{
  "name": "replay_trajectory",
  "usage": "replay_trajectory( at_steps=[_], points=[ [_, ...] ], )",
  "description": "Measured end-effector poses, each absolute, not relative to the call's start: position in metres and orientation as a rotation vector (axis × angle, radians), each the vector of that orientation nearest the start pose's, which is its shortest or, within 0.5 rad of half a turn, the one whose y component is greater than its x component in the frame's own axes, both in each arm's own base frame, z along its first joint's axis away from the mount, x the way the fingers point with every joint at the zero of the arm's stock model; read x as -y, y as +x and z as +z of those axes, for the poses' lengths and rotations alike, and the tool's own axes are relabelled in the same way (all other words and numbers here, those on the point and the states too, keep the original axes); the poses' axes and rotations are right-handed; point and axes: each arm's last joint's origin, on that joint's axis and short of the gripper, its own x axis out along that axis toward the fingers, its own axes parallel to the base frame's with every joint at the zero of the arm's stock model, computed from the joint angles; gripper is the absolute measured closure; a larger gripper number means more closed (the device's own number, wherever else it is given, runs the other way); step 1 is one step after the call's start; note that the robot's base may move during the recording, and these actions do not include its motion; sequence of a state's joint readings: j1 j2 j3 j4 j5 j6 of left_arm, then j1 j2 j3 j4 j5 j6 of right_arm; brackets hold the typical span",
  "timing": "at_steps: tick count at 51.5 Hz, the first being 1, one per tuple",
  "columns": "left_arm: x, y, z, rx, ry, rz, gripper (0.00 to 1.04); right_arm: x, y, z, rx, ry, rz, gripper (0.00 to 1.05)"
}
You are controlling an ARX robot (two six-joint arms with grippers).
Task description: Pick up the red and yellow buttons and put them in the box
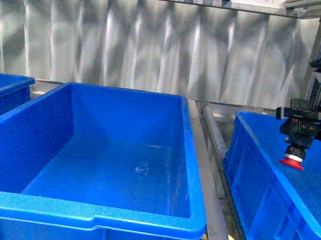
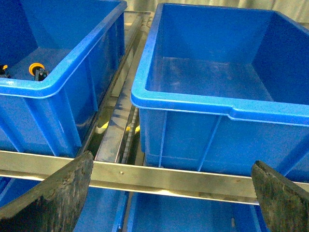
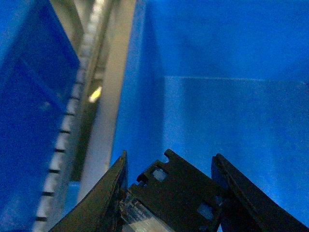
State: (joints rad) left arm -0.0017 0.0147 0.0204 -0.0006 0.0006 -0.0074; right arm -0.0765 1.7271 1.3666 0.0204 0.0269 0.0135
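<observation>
Front view: centre box (image 1: pixel 80 212), deep blue; right gripper (image 1: pixel 299 133) clamped on one red button (image 1: pixel 292 163), cap downward, suspended over the right-hand bin (image 1: pixel 253 171), apart from the box. Left wrist view: left gripper (image 2: pixel 171 164), fingers (image 2: pixel 53 198) spread wide, holding nothing, above a metal rail (image 2: pixel 169 176); one yellow button (image 2: pixel 36 69) lying in the left-hand bin (image 2: pixel 63 82). Right wrist view: both fingers (image 3: pixel 108 193) pressed against the button's black body, blue bin wall behind.
</observation>
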Motion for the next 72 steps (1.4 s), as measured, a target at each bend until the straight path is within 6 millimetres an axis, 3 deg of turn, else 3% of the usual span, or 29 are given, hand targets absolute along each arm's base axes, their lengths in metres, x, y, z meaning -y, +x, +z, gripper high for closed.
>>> replay_trajectory(
  at_steps=[3, 10, 31, 40, 47, 58, 72],
  points=[
    [0.000, 0.097, 0.169, 0.005, -0.007, -0.002, 0.08, 0.043, 0.422, 0.293, -0.398, -0.027, -0.148, 0.62],
    [0.000, 0.097, 0.169, 0.005, -0.007, -0.002, 0.08, 0.063, 0.448, 0.275, -0.454, -0.097, -0.204, 0.62],
    [0.000, 0.097, 0.169, 0.005, -0.007, -0.002, 0.08, 0.102, 0.484, 0.213, -0.591, -0.203, -0.265, 0.62],
    [0.000, 0.097, 0.169, 0.005, -0.007, -0.002, 0.08, 0.110, 0.496, 0.201, -0.604, -0.222, -0.260, 0.62],
    [0.000, 0.097, 0.169, 0.005, -0.007, -0.002, 0.08, 0.115, 0.502, 0.199, -0.603, -0.226, -0.260, 0.45],
    [0.000, 0.097, 0.169, 0.005, -0.007, -0.002, 0.08, 0.124, 0.503, 0.210, -0.488, -0.211, -0.254, 0.05],
    [0.000, 0.097, 0.169, 0.005, -0.007, -0.002, 0.08, 0.124, 0.457, 0.244, -0.349, -0.125, -0.180, 0.07]
  ],
)
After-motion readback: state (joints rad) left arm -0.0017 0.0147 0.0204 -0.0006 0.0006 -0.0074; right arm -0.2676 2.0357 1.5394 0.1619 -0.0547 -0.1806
